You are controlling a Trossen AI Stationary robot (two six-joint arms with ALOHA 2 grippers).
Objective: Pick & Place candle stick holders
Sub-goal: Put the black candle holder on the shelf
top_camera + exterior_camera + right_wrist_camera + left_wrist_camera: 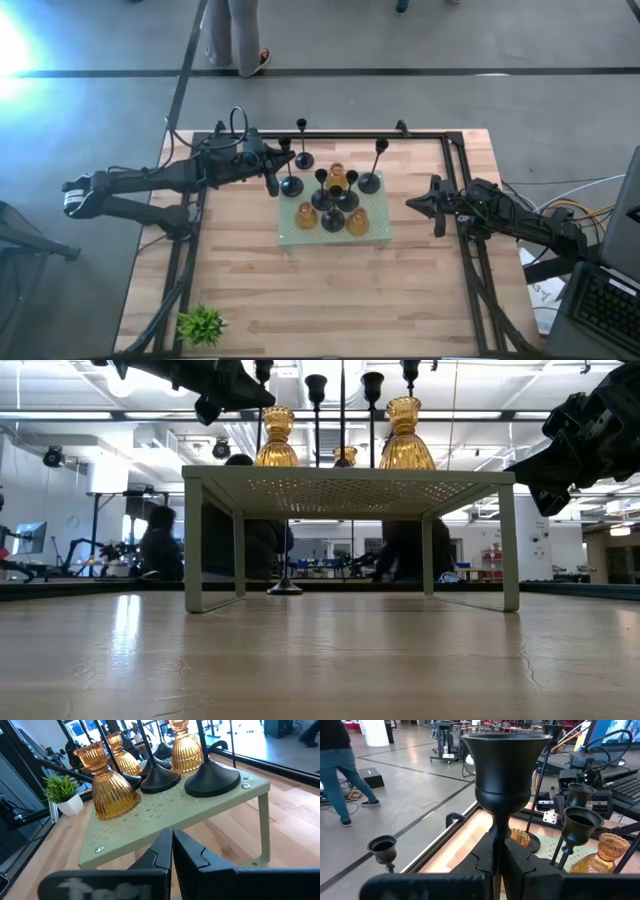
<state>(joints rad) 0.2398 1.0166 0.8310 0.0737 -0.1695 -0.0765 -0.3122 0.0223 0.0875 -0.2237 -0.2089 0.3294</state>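
Left gripper clenched on thin stem of a black candle stick holder, at the pale green stand's back left corner. Holder upright, long axis vertical, cup pointing up, round base on the stand's top. Other black and amber holders stand upright on the stand. Right gripper empty, jaws pressed together, hovering right of stand.

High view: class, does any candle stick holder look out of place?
Yes: one black holder stands alone on the wood table beside the green stand, apart from the group on it. A second black holder is on the stand, its stem in the left gripper.
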